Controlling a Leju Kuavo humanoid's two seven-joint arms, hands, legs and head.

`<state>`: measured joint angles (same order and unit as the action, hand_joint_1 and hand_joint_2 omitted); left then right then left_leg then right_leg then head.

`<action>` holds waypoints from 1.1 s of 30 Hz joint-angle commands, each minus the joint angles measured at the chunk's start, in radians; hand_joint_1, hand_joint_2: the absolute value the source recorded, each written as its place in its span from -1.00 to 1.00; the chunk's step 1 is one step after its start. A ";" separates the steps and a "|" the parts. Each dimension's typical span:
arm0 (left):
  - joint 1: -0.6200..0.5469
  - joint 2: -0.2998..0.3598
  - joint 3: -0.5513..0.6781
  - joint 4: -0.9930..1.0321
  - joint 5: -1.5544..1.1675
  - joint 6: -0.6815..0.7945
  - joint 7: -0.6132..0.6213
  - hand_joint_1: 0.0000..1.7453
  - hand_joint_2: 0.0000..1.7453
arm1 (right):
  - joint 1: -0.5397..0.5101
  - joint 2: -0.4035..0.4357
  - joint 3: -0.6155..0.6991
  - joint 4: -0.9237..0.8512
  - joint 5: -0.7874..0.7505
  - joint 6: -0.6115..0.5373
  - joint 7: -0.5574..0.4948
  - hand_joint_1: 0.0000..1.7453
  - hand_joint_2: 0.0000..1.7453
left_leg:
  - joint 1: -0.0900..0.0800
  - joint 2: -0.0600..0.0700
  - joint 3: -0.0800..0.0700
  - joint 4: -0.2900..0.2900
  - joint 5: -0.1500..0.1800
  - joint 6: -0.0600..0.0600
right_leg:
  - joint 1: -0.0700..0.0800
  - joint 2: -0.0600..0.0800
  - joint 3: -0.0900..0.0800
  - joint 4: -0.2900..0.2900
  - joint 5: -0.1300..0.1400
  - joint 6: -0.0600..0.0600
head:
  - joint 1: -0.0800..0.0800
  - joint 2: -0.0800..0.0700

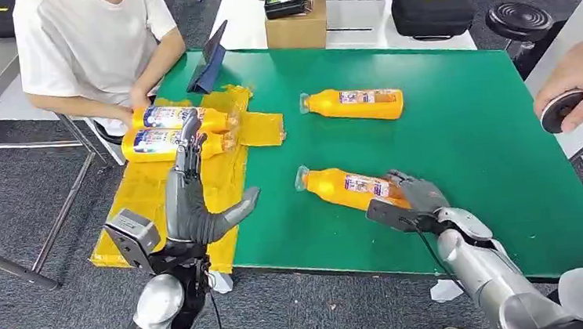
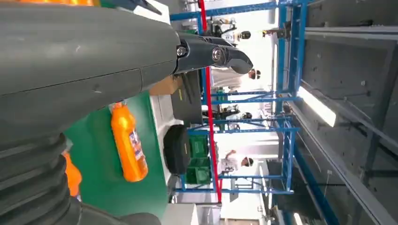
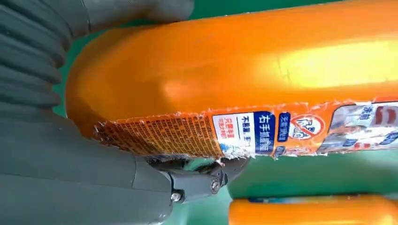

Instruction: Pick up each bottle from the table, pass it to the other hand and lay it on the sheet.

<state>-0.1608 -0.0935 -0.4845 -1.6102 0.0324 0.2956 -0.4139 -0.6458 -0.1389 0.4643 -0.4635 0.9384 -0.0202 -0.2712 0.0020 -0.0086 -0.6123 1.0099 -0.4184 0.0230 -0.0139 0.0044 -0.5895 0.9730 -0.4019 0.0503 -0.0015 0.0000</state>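
A smooth, glossy orange plastic bottle (image 1: 349, 187) is being gripped at its base end by the right robot hand (image 1: 412, 194), while it is lying on its side on the matte green worktop (image 1: 492, 156), its clear neck pointing toward the yellow sheet (image 1: 149, 195). In the right wrist view the rounded bottle (image 3: 234, 79) is being clasped between the thick grey thumb and the darker fingers (image 3: 202, 180), its paper label torn and ragged along the edge.

A second orange bottle (image 1: 354, 104) is lying on its side farther from the robot than the gripped bottle, well apart from it. Two more labelled bottles (image 1: 172, 131) are resting side by side on the crinkled, glossy yellow sheet, on the far side of the gripped bottle from the right robot hand.

The left robot hand (image 1: 192, 196) is being held upright over the sheet, its fingers spread apart and nothing in them.

A person's hand (image 1: 138, 98) is being laid against the farther of the two bottles on the sheet.
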 commanded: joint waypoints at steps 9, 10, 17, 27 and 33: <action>-0.057 0.028 -0.035 0.102 0.036 -0.041 0.020 -1.00 1.00 | 0.020 -0.016 0.008 0.130 -0.074 0.086 0.030 1.00 1.00 | 0.001 -0.004 0.006 -0.001 0.000 -0.001 | 0.001 -0.004 0.008 -0.002 -0.001 -0.001 | 0.000 0.000; -0.055 0.028 -0.035 0.100 0.037 -0.041 0.021 -1.00 1.00 | 0.038 -0.008 -0.044 0.116 -0.140 0.091 -0.031 1.00 1.00 | 0.001 -0.005 0.007 -0.002 0.000 -0.001 | 0.001 -0.005 0.009 -0.002 -0.001 -0.002 | 0.000 0.000; 0.025 -0.017 0.014 0.173 0.064 -0.007 0.064 -1.00 1.00 | 0.204 0.129 -0.248 -0.194 -0.427 -0.053 -0.268 1.00 1.00 | 0.001 0.003 0.009 -0.003 -0.001 -0.002 | 0.001 0.003 0.010 -0.003 0.000 -0.003 | 0.000 0.000; 0.147 0.052 -0.084 0.177 0.179 -0.276 0.050 -1.00 1.00 | 0.416 0.184 -0.239 -0.817 -0.698 -0.124 -0.303 1.00 1.00 | 0.002 0.000 -0.004 -0.001 -0.002 -0.002 | 0.002 0.002 -0.003 0.001 -0.002 -0.001 | -0.001 0.000; 0.177 0.042 -0.087 0.184 0.164 -0.392 0.050 -1.00 1.00 | 0.432 0.181 -0.128 -0.876 -0.671 -0.055 -0.355 1.00 1.00 | 0.000 0.001 -0.005 -0.001 -0.002 -0.002 | 0.000 0.003 -0.004 0.001 -0.002 -0.002 | 0.000 0.000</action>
<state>0.0064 -0.0976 -0.5185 -1.4683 0.1930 -0.0299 -0.3754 -0.2442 0.0328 0.2441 -1.1697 0.2380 -0.1312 -0.5886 0.0020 -0.0098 -0.6206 1.0097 -0.4194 0.0223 -0.0141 0.0057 -0.5958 0.9735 -0.4028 0.0500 -0.0019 0.0000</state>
